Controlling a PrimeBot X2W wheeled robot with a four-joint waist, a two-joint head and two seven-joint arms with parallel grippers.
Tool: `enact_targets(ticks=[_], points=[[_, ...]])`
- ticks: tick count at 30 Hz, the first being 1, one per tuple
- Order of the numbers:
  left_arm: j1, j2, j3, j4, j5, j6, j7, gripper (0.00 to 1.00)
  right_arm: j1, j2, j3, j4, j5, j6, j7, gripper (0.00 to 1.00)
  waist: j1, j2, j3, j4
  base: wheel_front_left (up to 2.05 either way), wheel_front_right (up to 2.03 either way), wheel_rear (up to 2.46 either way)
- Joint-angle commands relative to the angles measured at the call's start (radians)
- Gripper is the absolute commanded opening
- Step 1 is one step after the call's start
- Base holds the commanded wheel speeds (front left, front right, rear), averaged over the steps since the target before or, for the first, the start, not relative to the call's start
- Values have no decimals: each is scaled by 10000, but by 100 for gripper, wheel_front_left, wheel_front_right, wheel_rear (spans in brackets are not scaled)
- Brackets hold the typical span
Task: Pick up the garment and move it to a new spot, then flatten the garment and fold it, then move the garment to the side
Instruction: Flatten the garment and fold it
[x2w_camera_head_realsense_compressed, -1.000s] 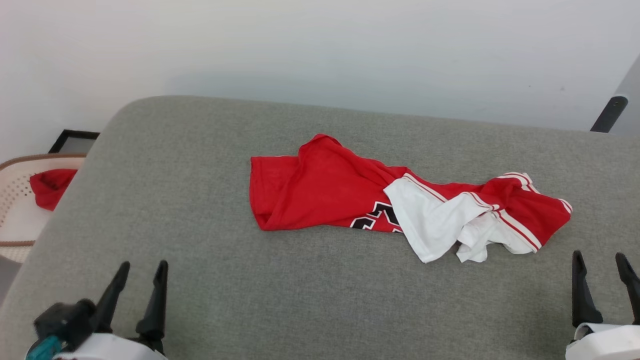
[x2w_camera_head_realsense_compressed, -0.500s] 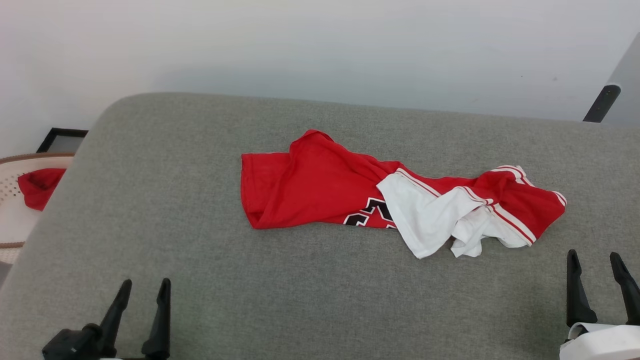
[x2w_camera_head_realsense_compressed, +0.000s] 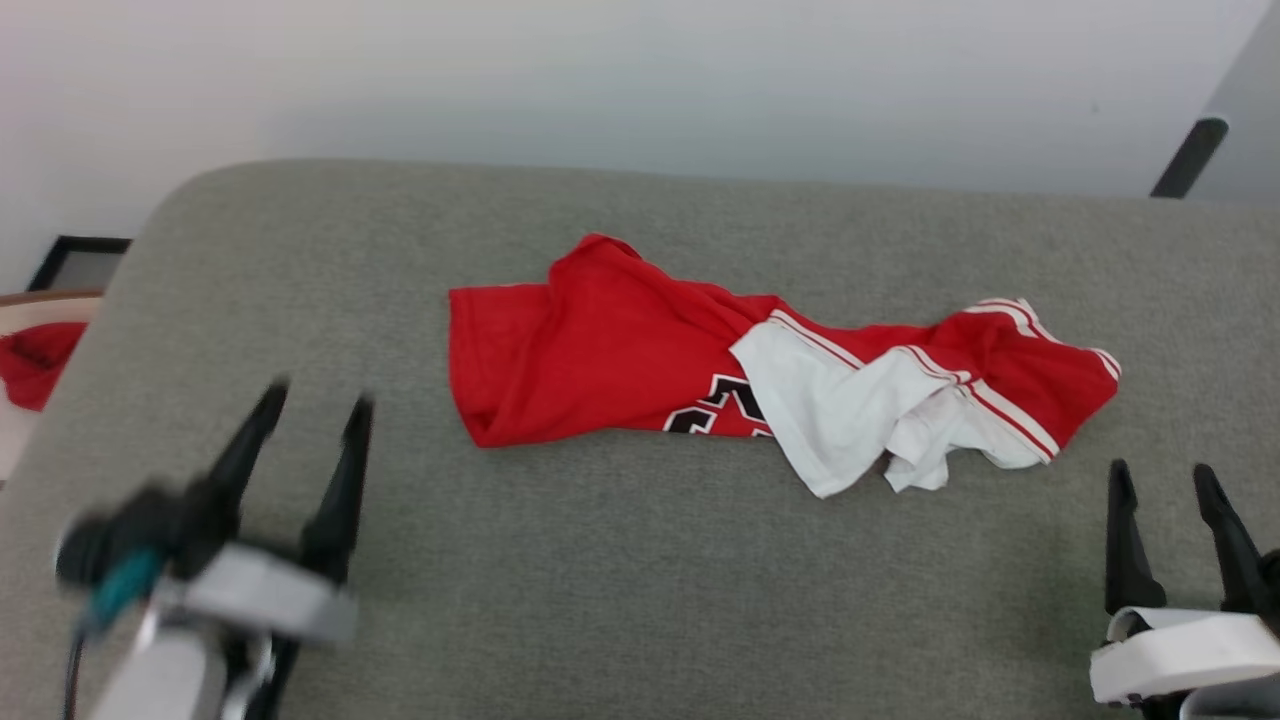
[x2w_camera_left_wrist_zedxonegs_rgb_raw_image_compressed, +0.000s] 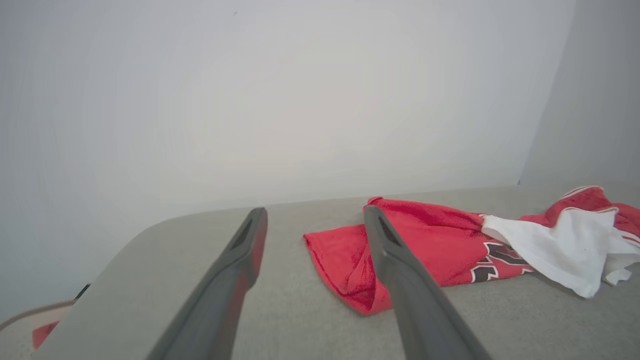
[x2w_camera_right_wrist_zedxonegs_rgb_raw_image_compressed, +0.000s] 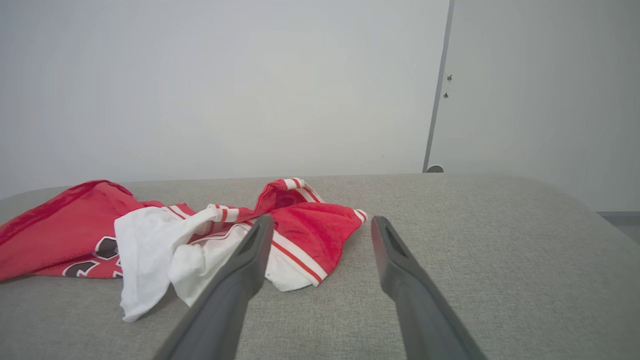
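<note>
Head cam: garment (x2w_camera_head_realsense_compressed: 620, 360) crumpled mid grey cushion (x2w_camera_head_realsense_compressed: 600, 600). Left pincer (x2w_camera_head_realsense_compressed: 318, 394) and right pincer (x2w_camera_head_realsense_compressed: 1160, 468) at near edge, both spread, empty. Left wrist cam: red hem end just ahead. Right wrist cam: striped sleeve end ahead. Pickup step imo, next = reach in, pinch cloth.

My left gripper (x2w_camera_head_realsense_compressed: 318, 395): two long black fingers (x2w_camera_head_realsense_compressed: 338, 490), pointy tips, white wrist block (x2w_camera_head_realsense_compressed: 250, 597), teal bit (x2w_camera_head_realsense_compressed: 118, 587), dark cable (x2w_camera_head_realsense_compressed: 72, 660). My right gripper (x2w_camera_head_realsense_compressed: 1160, 468): same black fingers, white band (x2w_camera_head_realsense_compressed: 1170, 642).
</note>
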Motion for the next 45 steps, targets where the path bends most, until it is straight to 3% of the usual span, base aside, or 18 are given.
enact_targets(ticks=[1, 6, 9, 12, 15, 20, 26, 27, 28, 29, 30, 37, 45], points=[[-820, 372, -509, 163, -112, -33, 207, 100, -197, 17, 62, 43, 66, -5, -87, 100, 0, 0, 282, -272, 0, 0, 0], [-3801, 1781, -3154, 1264, -1268, -30, 2228, 100, -627, 74, 259, 155, 6, -5, -261, 100, 0, 0, 825, -760, 0, 0, 0], [-5214, 2373, -4875, 1918, -2801, -16, 4435, 100, -830, 107, 369, 249, -55, -5, -373, 100, 0, 0, 1075, -1072, 0, 0, 0], [-6372, 2763, -5869, 2453, -4579, -11, 6463, 100, -939, 120, 438, 336, -56, -5, -468, 100, 0, 0, 1276, -1346, 0, 0, 0], [-7131, 3065, -6773, 2697, -5701, -11, 7942, 100, -1115, 134, 501, 409, 9, -5, -547, 100, 0, 0, 1488, -1593, 0, 0, 0], [-7590, 3262, -7503, 3254, -6643, -12, 9002, 100, -1287, 140, 641, 521, 62, -5, -638, 100, 0, 0, 1755, -1856, 0, 0, 0], [-7733, 3232, -8152, 3916, -7541, -14, 8999, 100, -1533, 140, 754, 507, 89, -5, -695, 100, 0, 0, 2070, -2077, 0, 0, 0], [-7730, 3256, -8255, 3947, -7667, -14, 8947, 93, -1526, 142, 769, 533, 89, -5, -706, 100, 0, 0, 2078, -2093, 0, 0, 0], [-7742, 3281, -8326, 3949, -7811, -14, 8805, 50, -1542, 140, 777, 546, 83, -5, -715, 100, 0, 0, 2081, -2103, 0, 0, 0], [-7750, 3300, -8355, 3975, -7983, -14, 8679, 20, -1567, 140, 782, 548, 75, -5, -724, 100, 0, 0, 2079, -2101, 0, 0, 0], [-7745, 3309, -8418, 3958, -8152, -14, 8614, 0, -1565, 140, 768, 550, 66, -5, -725, 100, 0, 0, 2053, -2075, 0, 0, 0], [-7637, 3899, -9179, 2304, -8985, -15, 8393, 0, -1324, 139, 700, 581, 18, -5, -741, 100, 0, 0, 1618, -1693, 0, 0, 0], [-6898, 4364, -10153, -2113, -10410, -16, 8979, 0, -1301, 142, 805, 595, 80, -5, -745, 100, 0, 0, 1368, -1380, 0, 0, 0]])
